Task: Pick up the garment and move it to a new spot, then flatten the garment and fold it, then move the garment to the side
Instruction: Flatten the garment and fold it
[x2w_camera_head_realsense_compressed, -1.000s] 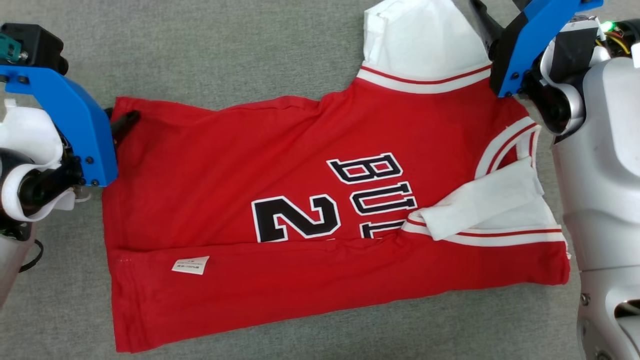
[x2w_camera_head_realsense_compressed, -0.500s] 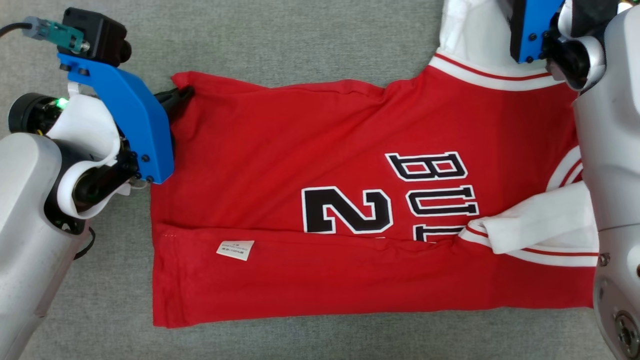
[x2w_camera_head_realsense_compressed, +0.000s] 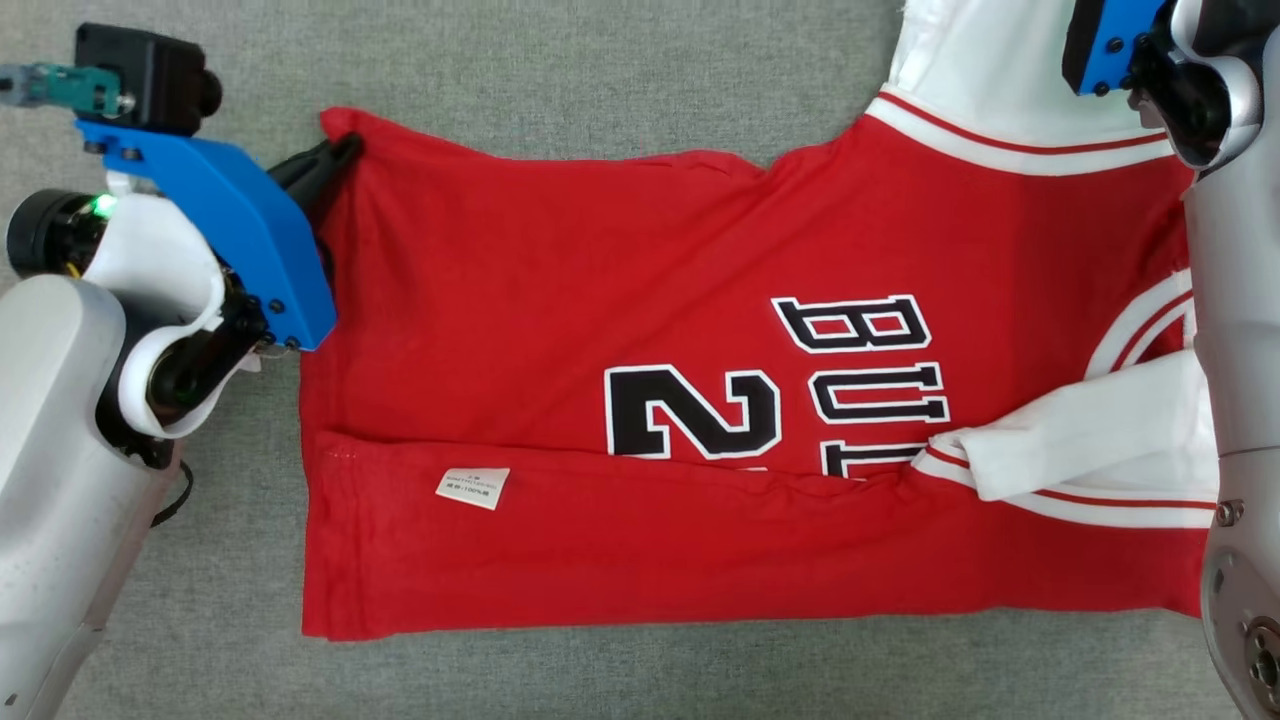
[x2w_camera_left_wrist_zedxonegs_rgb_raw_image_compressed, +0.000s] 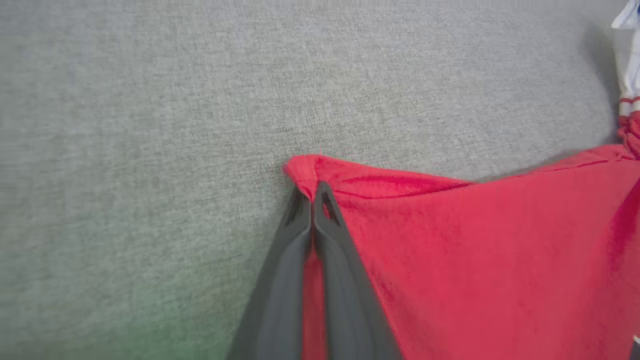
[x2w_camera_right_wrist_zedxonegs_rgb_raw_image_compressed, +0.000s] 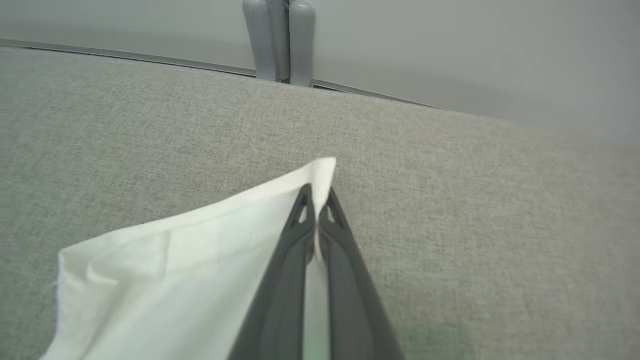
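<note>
Starting on the left: the left gripper (x2w_camera_head_realsense_compressed: 345, 152) is sitting at the top-left corner of the garment (x2w_camera_head_realsense_compressed: 560, 280). Its two dark fingers (x2w_camera_left_wrist_zedxonegs_rgb_raw_image_compressed: 285, 280) are squeezing together with a bit of red hem caught between them. In the left wrist view the tips are meeting right at that corner, and the cloth is bunching into a small fold just past them.

The garment itself, a red jersey with white sleeves, is lying spread out sideways on the grey fabric surface (x2w_camera_head_realsense_compressed: 600, 60), with the hem toward the left and the collar end toward the right. Its lower strip is lying folded up over the front, and a little white label (x2w_camera_head_realsense_compressed: 472, 488) is showing on that flap.

Moving right, the black "2" and the letters "BU" are peeking out above the fold line. One white sleeve (x2w_camera_head_realsense_compressed: 1080, 440) is lying across the red, near the right arm (x2w_camera_head_realsense_compressed: 1240, 400).

Over on the right, the right gripper (x2w_camera_right_wrist_zedxonegs_rgb_raw_image_compressed: 316, 200) is doing the same thing, fingers pressing closed on the corner of the other white sleeve (x2w_camera_head_realsense_compressed: 990, 80), which is resting on the grey surface at the top right.
</note>
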